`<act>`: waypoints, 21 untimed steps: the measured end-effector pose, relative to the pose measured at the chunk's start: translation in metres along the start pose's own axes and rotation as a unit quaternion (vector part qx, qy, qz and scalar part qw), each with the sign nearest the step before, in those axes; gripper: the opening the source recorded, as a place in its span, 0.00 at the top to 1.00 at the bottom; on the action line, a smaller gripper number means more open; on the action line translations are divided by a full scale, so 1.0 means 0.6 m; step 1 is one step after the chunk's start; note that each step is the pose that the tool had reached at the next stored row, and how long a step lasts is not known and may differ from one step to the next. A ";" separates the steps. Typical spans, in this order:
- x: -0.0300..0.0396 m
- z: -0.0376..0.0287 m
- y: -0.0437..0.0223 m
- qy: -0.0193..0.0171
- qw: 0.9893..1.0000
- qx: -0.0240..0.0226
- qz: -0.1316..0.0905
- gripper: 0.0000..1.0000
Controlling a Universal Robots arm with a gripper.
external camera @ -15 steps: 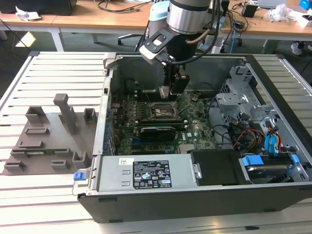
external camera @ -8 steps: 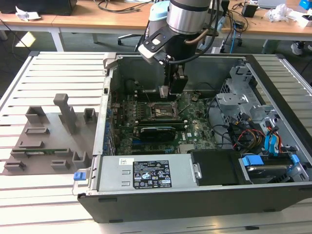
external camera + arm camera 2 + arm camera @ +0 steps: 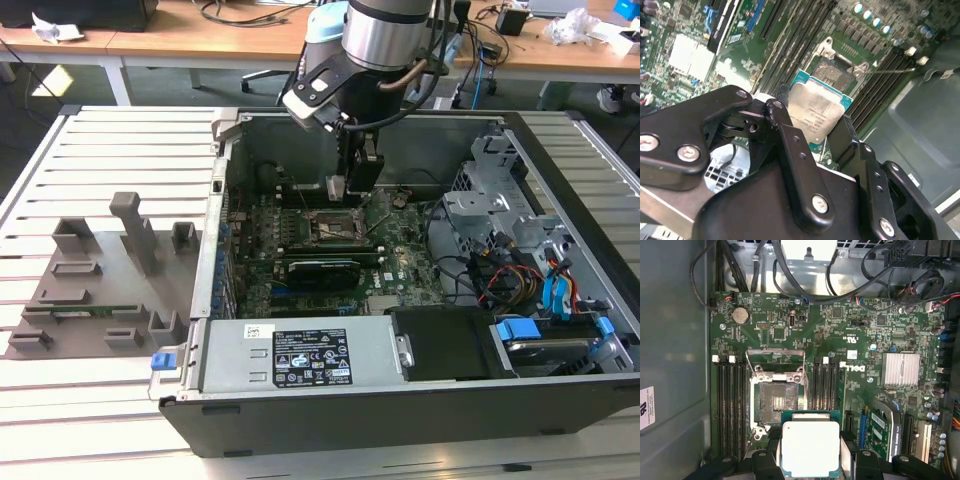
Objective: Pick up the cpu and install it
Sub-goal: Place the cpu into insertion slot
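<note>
Cpu [image 3: 335, 188] hangs in the gripper [image 3: 345, 192] inside the open computer case [image 3: 560, 150] in the exterior view, held clear above the motherboard [image 3: 400, 260]. It sits just over the silver-framed socket [image 3: 330, 228], not yet seated, with the long expansion card [image 3: 322, 270] lying nearer the case's front wall. In the second wrist view the black fingers [image 3: 782, 117] are about half open, gripping opposite edges of the cpu [image 3: 817, 112], with its metal top plate facing the camera and the socket [image 3: 832, 75] beyond it. A pinch on such thin edges looks slight, so a jolt could probably let it twist or drop onto the contacts. In the first wrist view the cpu [image 3: 810, 447] overlaps one edge of the socket [image 3: 776, 400] rather than sitting centred over it. The hinged retention frame [image 3: 776, 362] stands open at the opposite edge, with memory slots [image 3: 730, 400] on either side. Lowered from this offset, a corner would likely land on the socket frame and tip the cpu, which could bend the contacts. A wrong rotation would stop it seating, and whether it is turned correctly cannot be told.
</note>
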State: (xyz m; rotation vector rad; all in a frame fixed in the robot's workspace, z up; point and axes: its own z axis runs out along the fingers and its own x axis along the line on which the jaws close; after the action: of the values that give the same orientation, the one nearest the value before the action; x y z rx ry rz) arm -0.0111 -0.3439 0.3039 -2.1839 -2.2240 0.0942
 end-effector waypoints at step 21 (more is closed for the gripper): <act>0.003 0.008 -0.020 0.000 1.000 -0.009 0.000 0.45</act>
State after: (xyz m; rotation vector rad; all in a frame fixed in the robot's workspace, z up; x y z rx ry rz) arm -0.0234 -0.3423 0.2998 -2.1938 -2.2334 0.0742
